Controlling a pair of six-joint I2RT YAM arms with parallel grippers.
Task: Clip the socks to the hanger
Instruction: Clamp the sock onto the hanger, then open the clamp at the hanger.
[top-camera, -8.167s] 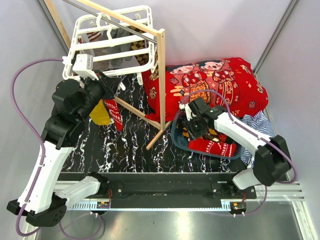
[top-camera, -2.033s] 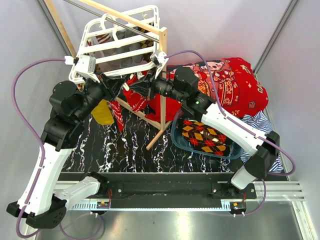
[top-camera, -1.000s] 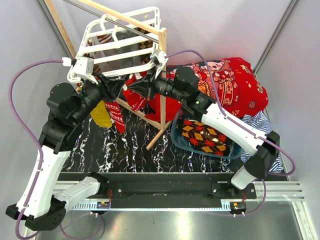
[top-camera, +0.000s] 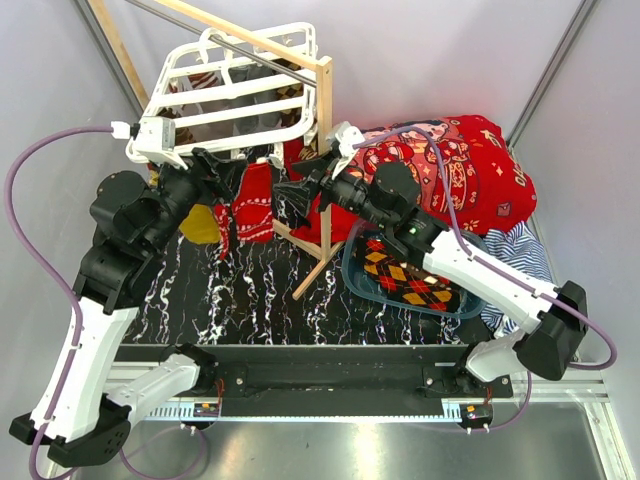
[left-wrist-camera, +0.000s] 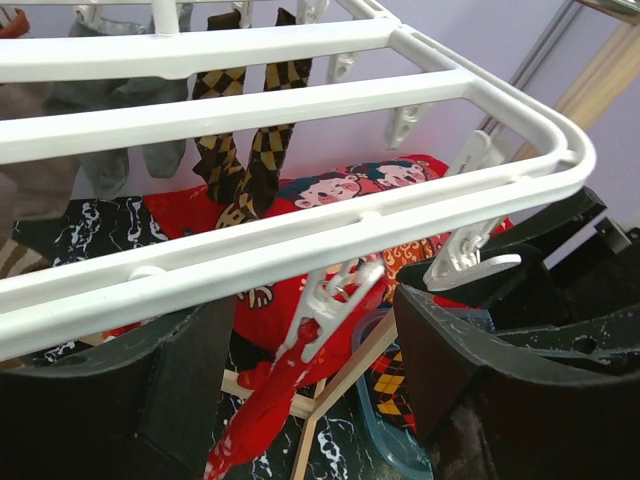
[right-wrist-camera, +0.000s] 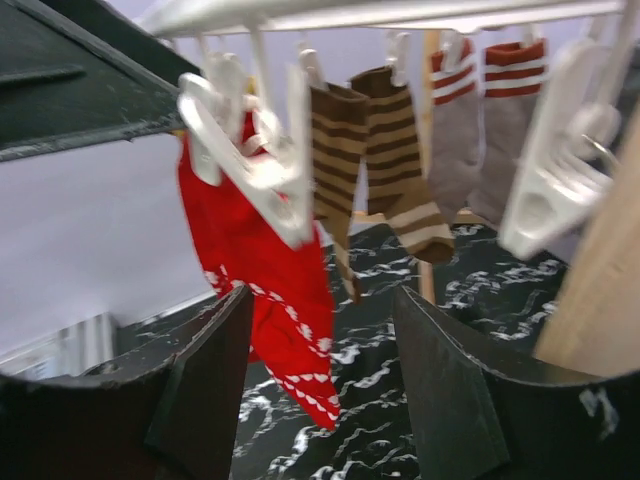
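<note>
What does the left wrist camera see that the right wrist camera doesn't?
Only the left wrist view shows the diamond-patterned socks hanging up, the red cartoon blanket and the blue basket below. Only the right wrist view shows the brown-and-cream striped socks in full. Both show the white hanger, the red sock dangling from a clip, and the black marbled table.
</note>
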